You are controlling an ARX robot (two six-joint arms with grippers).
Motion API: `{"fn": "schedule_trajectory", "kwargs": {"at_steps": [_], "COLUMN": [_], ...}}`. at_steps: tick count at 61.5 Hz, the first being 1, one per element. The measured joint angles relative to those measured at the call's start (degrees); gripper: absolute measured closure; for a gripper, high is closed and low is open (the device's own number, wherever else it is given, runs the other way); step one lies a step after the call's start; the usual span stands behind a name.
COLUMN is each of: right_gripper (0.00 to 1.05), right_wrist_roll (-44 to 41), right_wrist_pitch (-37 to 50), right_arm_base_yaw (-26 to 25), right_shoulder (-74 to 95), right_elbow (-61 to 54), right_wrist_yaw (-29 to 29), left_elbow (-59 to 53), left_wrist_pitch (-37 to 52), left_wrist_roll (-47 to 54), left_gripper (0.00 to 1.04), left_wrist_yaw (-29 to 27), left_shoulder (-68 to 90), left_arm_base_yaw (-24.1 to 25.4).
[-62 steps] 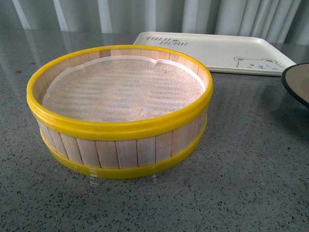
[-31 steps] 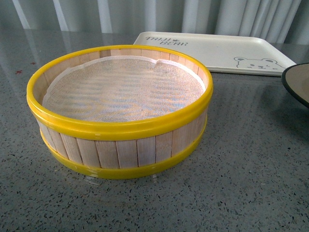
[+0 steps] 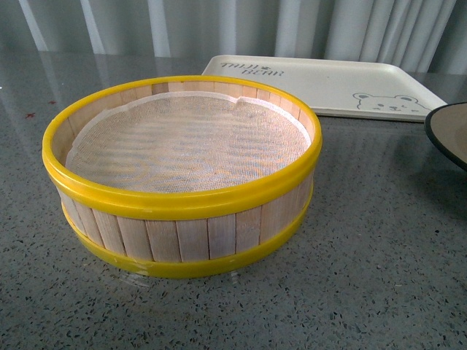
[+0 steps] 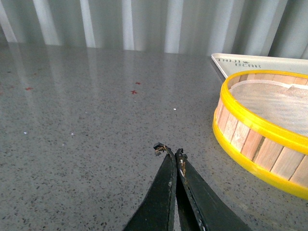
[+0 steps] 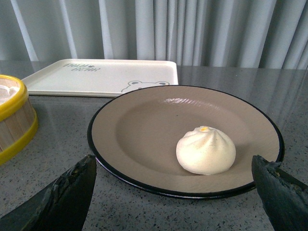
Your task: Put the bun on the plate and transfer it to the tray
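Cool, even daylight fills all three views, coming through the curtain (image 3: pixel 219 29) beyond the table's (image 3: pixel 379 277) far edge, which mirrors it in pale streaks. Shadows under the basket (image 3: pixel 182 211) and bun (image 5: pixel 206 150) are weak and soft. A small glare patch sits on the plate (image 5: pixel 144 130). The right gripper's (image 5: pixel 173 164) fingers (image 5: pixel 62 197) look sharp. The basket's cloth (image 3: pixel 182 142) shows faint coloured banding.

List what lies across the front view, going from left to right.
steamer basket → tray, set further back → plate, cut off by the right border of the picture.
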Motion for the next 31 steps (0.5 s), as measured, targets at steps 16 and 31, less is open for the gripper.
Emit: {"fn": "schedule_trajectory", "kwargs": {"at_steps": [16, 31], "right_gripper": [0.09, 0.09], "right_wrist_roll": [0.00, 0.00], "right_wrist_pitch": [0.00, 0.00], "right_arm_base_yaw": [0.00, 0.00], "right_shoulder": [0.00, 0.00], "right_elbow": [0.00, 0.00], "right_wrist_yaw": [0.00, 0.02], "left_elbow": [0.00, 0.00], "left_wrist_pitch": [0.00, 0.00], "left_wrist_roll": [0.00, 0.00], "left_gripper": [1.01, 0.71], "left_wrist_yaw": [-0.07, -0.07], "left_shoulder": [-0.13, -0.13], "left_arm_base_yaw": [0.00, 0.00]}}
